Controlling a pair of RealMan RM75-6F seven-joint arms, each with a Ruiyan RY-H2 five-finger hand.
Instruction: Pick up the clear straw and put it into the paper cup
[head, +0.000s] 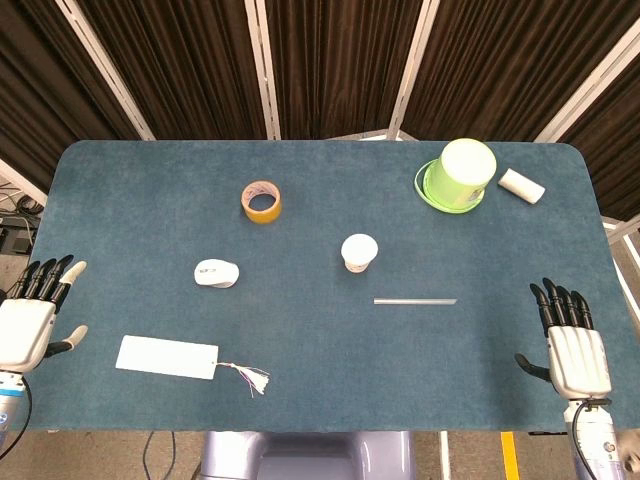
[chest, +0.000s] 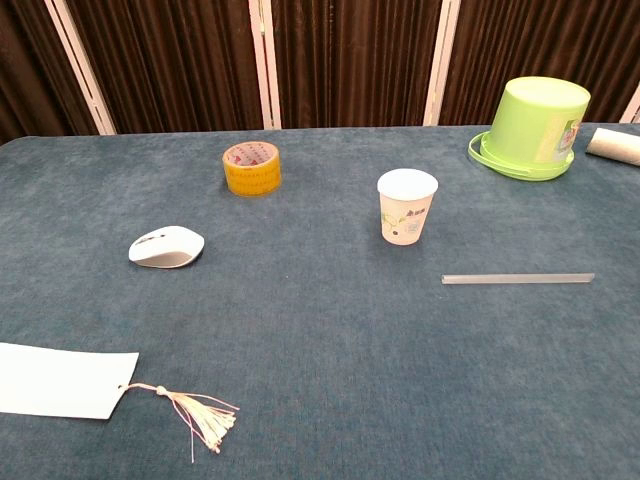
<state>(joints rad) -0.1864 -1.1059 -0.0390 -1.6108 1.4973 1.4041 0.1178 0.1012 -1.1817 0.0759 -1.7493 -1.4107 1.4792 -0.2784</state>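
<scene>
My left hand and right hand hover above the table near its edges, fingers spread, holding nothing. The straw lies flat near the upright cup (just right of it, toward me), untouched.
</scene>
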